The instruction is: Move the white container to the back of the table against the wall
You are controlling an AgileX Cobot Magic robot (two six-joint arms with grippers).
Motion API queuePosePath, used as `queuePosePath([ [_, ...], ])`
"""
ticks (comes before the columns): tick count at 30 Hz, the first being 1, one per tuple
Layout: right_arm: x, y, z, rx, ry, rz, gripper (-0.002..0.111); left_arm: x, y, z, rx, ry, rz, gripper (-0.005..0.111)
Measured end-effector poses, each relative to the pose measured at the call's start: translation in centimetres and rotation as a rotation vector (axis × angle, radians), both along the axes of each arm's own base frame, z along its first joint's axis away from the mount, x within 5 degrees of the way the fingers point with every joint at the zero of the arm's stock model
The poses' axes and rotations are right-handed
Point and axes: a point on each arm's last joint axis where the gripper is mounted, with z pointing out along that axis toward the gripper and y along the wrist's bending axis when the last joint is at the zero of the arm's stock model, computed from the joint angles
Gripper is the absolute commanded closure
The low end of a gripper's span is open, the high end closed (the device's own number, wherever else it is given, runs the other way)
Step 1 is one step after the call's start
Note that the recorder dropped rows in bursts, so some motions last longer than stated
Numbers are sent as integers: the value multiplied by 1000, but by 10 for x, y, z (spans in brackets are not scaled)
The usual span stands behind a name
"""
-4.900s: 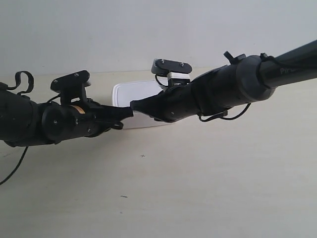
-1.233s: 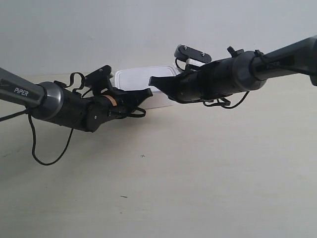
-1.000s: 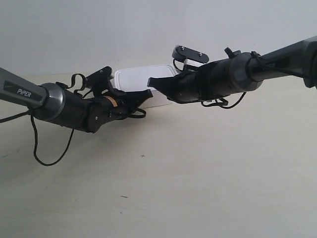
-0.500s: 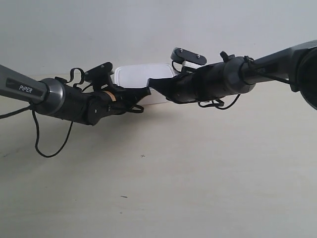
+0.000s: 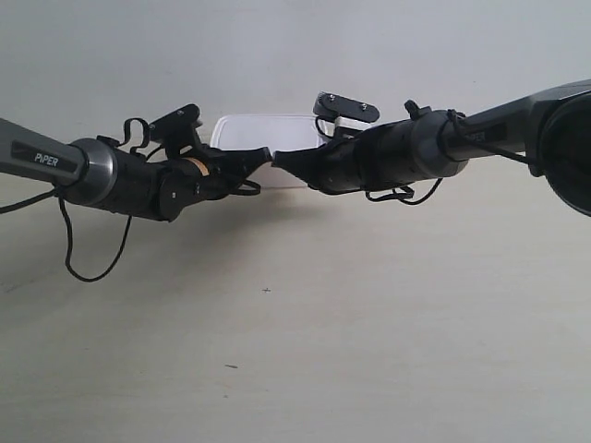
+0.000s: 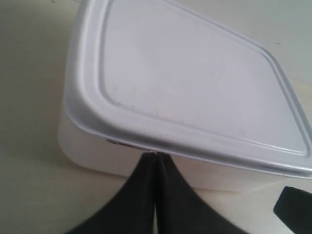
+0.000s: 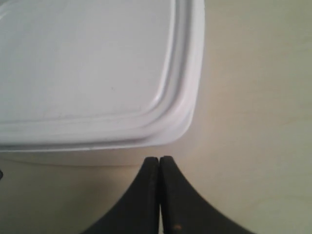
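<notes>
Well back on the table (image 5: pixel 369 323) near the wall (image 5: pixel 277 46), the container (image 5: pixel 263 129) has the left gripper (image 6: pixel 156 160) and right gripper (image 7: pixel 159 163) clenched empty at its near side, one touching just under the lid (image 6: pixel 195 73), the other by a corner. Uneven pushing could twist it or pop the lid.

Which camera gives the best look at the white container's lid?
Left wrist view: the white container fills it, nearly the whole lid and a side wall. Right wrist view shows one lid corner; the exterior view only a distant, partly hidden strip.
</notes>
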Motion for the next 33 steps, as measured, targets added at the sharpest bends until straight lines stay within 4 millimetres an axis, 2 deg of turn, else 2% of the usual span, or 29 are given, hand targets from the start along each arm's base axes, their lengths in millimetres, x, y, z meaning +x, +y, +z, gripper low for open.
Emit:
queuePosePath([
  [12, 2, -3, 1, -56, -23, 1, 108, 1, 0, 2, 3, -8, -3, 107],
  [20, 6, -7, -14, -68, -8, 11, 108, 2, 0, 2, 4, -14, -4, 107],
  [29, 16, -1, -4, -31, -43, 32, 108, 9, 7, 4, 5, -39, 11, 107],
  [33, 19, 0, -7, -29, -48, 32, 108, 14, 7, -5, 9, -18, 14, 107],
])
